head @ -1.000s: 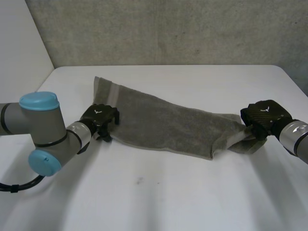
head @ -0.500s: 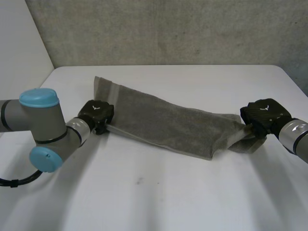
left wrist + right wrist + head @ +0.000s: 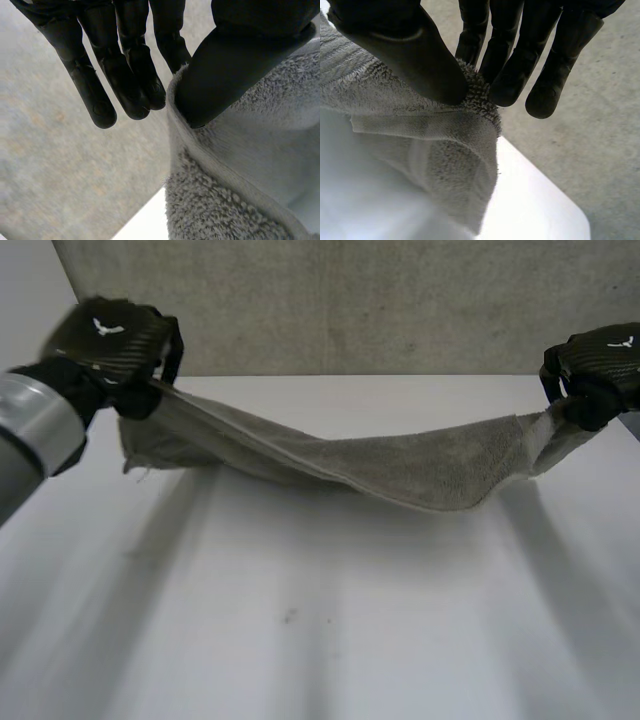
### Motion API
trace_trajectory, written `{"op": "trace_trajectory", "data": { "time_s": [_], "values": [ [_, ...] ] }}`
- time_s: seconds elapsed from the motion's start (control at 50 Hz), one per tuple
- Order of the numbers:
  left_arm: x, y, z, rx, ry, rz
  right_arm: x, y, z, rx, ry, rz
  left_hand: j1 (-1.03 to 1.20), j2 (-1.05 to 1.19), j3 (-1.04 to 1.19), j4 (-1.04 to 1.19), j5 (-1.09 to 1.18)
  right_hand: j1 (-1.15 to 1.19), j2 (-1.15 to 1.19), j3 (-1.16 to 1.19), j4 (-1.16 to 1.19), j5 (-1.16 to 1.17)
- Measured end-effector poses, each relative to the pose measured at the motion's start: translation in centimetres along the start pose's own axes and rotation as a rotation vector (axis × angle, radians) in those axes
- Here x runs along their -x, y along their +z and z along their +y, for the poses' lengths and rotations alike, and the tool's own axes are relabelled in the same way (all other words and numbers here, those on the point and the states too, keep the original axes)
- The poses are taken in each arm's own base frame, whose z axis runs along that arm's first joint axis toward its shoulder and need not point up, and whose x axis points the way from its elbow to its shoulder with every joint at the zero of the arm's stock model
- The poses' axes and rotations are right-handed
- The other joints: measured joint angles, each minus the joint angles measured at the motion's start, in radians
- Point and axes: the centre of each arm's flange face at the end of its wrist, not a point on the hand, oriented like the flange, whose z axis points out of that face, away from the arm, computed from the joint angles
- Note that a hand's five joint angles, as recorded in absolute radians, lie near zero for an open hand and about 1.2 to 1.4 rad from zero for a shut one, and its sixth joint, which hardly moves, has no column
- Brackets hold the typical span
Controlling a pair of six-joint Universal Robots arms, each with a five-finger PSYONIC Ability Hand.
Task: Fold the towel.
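A grey terry towel [image 3: 400, 465] hangs stretched between my two hands above the white table [image 3: 320, 620], sagging in the middle. My left hand [image 3: 110, 340] is raised at the far left and pinches the towel's left end [image 3: 225, 165] between thumb [image 3: 235, 70] and fingers [image 3: 125, 75]. My right hand [image 3: 600, 365] is raised at the far right, its thumb [image 3: 415, 55] and fingers [image 3: 515, 70] pinching the towel's right corner [image 3: 475, 95]. The rest of the towel [image 3: 420, 165] drapes down below that grip.
A grey wall [image 3: 360, 300] stands behind the table's far edge. The table's corner [image 3: 555, 210] lies below my right hand. A small dark speck [image 3: 289, 617] marks the bare tabletop in front.
Both hands have risen from the table and lifted the towel's ends into the air. The left hand closed on the left end last; the towel now hangs off the table.
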Motion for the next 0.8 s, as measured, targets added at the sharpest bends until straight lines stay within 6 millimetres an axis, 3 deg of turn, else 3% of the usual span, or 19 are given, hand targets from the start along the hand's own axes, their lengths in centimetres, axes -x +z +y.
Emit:
{"op": "trace_trajectory", "data": {
  "time_s": [0.04, 0.16, 0.26, 0.32, 0.44, 0.5, 0.56, 0.64, 0.7, 0.74, 0.8],
  "values": [
    [0.0, -1.3, -0.9, -0.017, 0.005, -0.007, 0.3, -0.6, -0.4, 0.028, -0.006, -0.033, 0.0, 0.0, 0.0, 0.0, 0.0, 0.0, 0.0, 0.0, 0.0, 0.0],
    [-0.4, -3.5, -1.2, -0.003, 0.006, -0.002, 1.3, -1.8, -0.4, 0.099, -0.046, -0.129, 0.0, 0.0, 0.0, 0.0, 0.0, 0.001, 0.0, 0.0, 0.0, 0.0],
    [-1.0, -3.7, 0.9, 0.081, -0.014, 0.022, 2.3, -2.2, 0.5, 0.164, -0.105, -0.208, 0.004, 0.0, 0.0, 0.0, 0.0, 0.001, 0.0, 0.0, 0.0, 0.001],
    [-1.2, -2.8, 2.6, 0.144, -0.029, 0.039, 2.7, -1.8, 1.4, 0.198, -0.127, -0.241, 0.004, 0.0, 0.0, 0.0, 0.0, 0.001, 0.0, 0.0, 0.0, 0.001],
    [-1.5, 0.8, 7.3, 0.279, -0.047, 0.077, 2.8, 1.1, 4.1, 0.277, -0.142, -0.279, 0.004, 0.0, 0.0, 0.0, 0.0, 0.001, 0.0, 0.0, 0.0, 0.0],
    [-1.4, 2.2, 8.2, 0.293, -0.044, 0.082, 2.8, 2.2, 4.4, 0.283, -0.144, -0.278, 0.004, 0.0, 0.001, 0.0, 0.0, 0.002, 0.0, 0.0, 0.0, 0.0],
    [-1.0, 5.2, 9.1, 0.282, -0.034, 0.079, 3.2, 4.9, 4.2, 0.263, -0.152, -0.258, 0.005, 0.0, 0.001, 0.0, 0.0, 0.002, 0.0, 0.0, 0.003, 0.0],
    [-0.1, 8.1, 8.2, 0.211, -0.02, 0.055, 2.7, 7.3, 2.7, 0.18, -0.161, -0.187, 0.005, 0.001, 0.001, 0.0, 0.0, 0.002, 0.0, 0.0, 0.007, 0.0],
    [1.1, 10.4, 6.0, 0.103, -0.014, 0.018, 1.9, 9.1, 0.6, 0.072, -0.161, -0.107, 0.005, 0.001, 0.001, 0.0, 0.0, 0.002, 0.0, 0.0, 0.007, 0.0],
    [2.2, 11.7, 3.6, -0.001, -0.016, -0.019, 1.2, 10.1, -1.3, -0.03, -0.155, -0.041, 0.005, 0.001, 0.001, 0.0, 0.0, 0.002, 0.0, 0.0, 0.007, 0.0],
    [4.1, 13.0, -0.7, -0.18, -0.038, -0.092, -1.2, 10.4, -6.2, -0.279, -0.117, 0.095, 0.005, 0.001, 0.001, 0.001, 0.0, 0.003, 0.0, 0.0, 0.007, 0.0]
  ]
}}
